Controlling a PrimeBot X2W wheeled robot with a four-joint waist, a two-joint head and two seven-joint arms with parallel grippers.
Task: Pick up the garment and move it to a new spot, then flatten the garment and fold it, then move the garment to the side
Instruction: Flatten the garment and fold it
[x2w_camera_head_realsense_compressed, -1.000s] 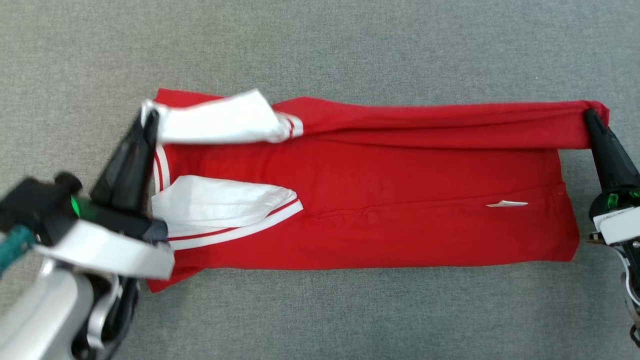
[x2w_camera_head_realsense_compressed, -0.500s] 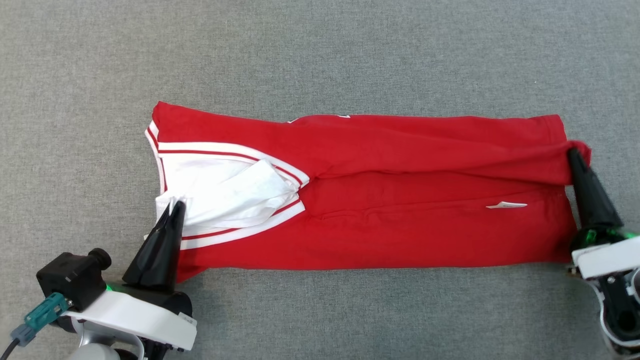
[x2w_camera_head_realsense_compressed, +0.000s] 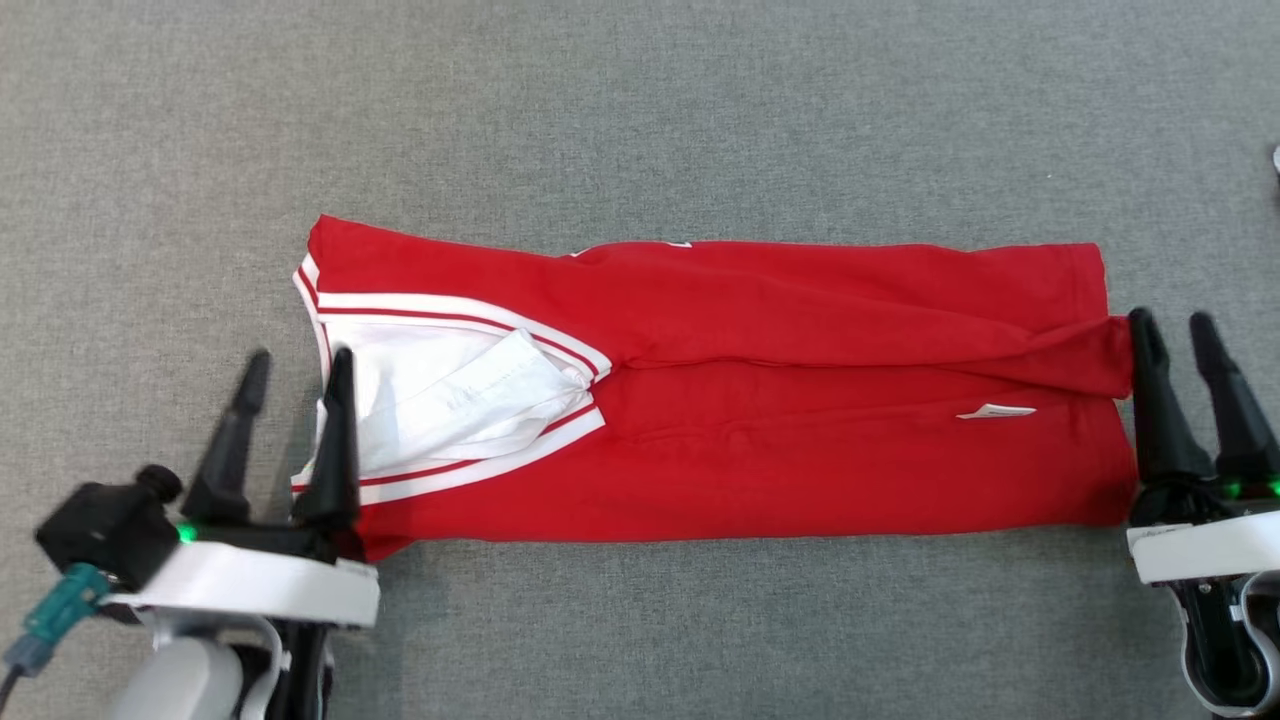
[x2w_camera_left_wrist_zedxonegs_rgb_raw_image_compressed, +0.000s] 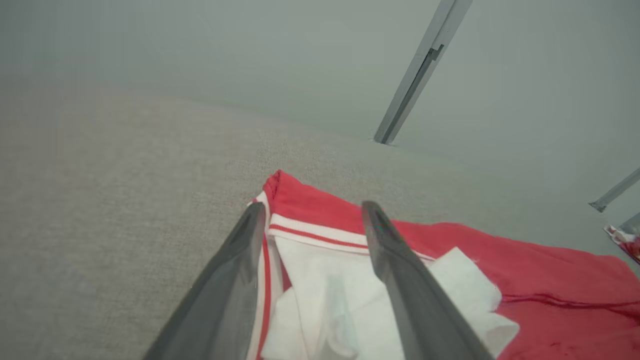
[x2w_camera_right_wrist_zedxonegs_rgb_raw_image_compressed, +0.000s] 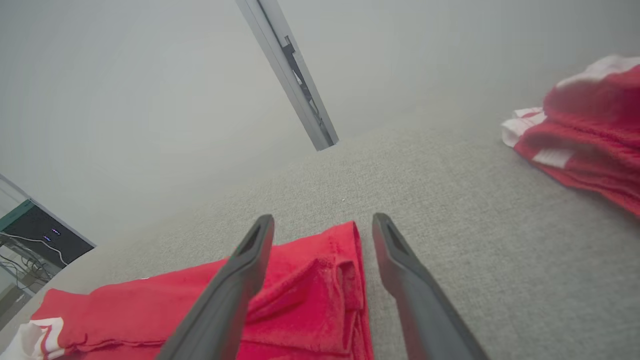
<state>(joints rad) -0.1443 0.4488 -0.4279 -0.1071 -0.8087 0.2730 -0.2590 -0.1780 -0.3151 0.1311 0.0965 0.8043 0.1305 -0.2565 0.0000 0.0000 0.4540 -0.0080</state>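
The garment (x2w_camera_head_realsense_compressed: 760, 400) lies in a long folded strip in the middle of the tabletop (x2w_camera_head_realsense_compressed: 640, 120). The left hand (x2w_camera_head_realsense_compressed: 300, 355) and right hand (x2w_camera_head_realsense_compressed: 1170, 318) are open and empty. More folds remain.

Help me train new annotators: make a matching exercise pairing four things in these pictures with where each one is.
1. left gripper
2. right gripper
3. white tag
4. other red pile

a. on the garment, toward its plain end
b. open, at the garment's white-sleeved end
c. apart on the grey surface, at the right wrist view's right edge
d. open, at the garment's plain red end

Pairs: 1-b, 2-d, 3-a, 4-c
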